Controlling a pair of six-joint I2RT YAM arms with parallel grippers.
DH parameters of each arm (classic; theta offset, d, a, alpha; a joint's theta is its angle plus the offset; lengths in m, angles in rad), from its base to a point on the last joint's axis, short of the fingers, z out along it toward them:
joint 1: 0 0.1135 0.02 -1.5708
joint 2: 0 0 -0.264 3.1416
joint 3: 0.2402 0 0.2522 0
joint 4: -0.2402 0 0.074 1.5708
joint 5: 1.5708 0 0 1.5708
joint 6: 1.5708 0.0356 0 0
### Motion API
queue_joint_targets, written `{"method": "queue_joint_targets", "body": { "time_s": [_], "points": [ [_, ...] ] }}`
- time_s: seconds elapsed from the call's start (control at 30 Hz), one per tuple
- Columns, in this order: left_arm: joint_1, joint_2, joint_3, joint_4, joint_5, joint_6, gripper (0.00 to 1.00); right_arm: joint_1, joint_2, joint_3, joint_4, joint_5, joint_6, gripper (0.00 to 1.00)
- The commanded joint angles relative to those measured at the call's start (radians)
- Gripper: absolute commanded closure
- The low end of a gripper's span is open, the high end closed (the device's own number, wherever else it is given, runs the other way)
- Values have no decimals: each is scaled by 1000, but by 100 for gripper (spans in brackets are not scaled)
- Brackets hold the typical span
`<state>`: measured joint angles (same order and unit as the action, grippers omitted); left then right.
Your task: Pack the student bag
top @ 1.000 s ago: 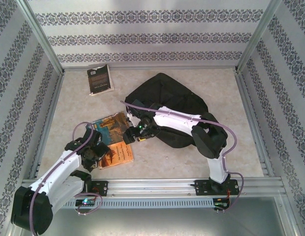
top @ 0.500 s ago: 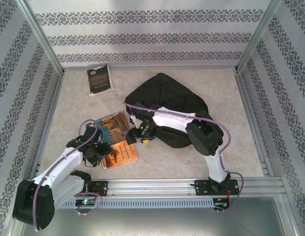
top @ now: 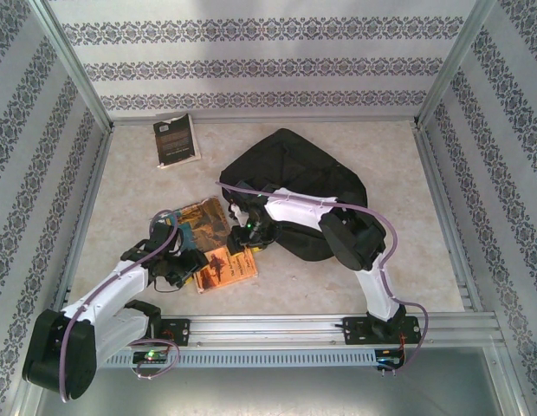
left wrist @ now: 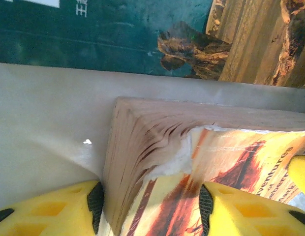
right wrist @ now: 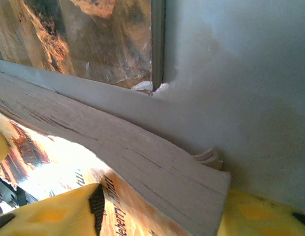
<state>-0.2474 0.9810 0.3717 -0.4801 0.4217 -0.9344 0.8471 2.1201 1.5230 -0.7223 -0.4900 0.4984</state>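
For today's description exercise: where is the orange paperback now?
Top view, left of centre: the orange paperback sits between the left gripper and right gripper, next to the teal book.

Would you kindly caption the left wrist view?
Left gripper straddles the corner of an orange paperback; a teal book lies beyond.

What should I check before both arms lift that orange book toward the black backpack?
1. Left gripper straddles a corner of the orange book: ok.
2. Right gripper straddles the book's other end: ok.
3. Both grippers clamped firmly: cannot tell.
4. Orange book lies apart from the teal book, with bare table between them: ok.
5. Student bag mouth open to receive the book: cannot tell, the right arm lies across it.
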Motion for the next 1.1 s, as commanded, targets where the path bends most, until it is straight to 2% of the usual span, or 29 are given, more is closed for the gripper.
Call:
{"method": "queue_joint_targets", "body": {
  "time_s": [0.0,0.1,0.23,0.37,0.47,0.6,0.67,0.87,1.07],
  "points": [
    [-10,2,-20,84,55,-11,45,30,-8,29,-11,-26,3,55],
    [-10,1,-18,64,41,-4,45,30,-42,25,-32,-7,-12,63],
    [-10,2,3,29,21,7,42,28,-82,2,-40,7,-15,79],
    [-10,-18,124,-150,-79,50,21,7,-130,-19,-39,6,4,93],
    [-9,-55,260,-305,-168,70,13,-25,-183,-29,-17,-36,41,100],
    [-7,-108,437,-445,-283,32,10,-61,-254,0,-3,-77,101,100],
    [-6,-121,497,-476,-306,-11,9,-81,-286,21,2,-79,139,100],
    [-5,-117,574,-424,-202,-154,9,-183,-413,-16,145,-106,376,100],
    [-6,-77,579,-229,-59,-292,7,-235,-494,-4,224,-108,505,100]
  ]
}}
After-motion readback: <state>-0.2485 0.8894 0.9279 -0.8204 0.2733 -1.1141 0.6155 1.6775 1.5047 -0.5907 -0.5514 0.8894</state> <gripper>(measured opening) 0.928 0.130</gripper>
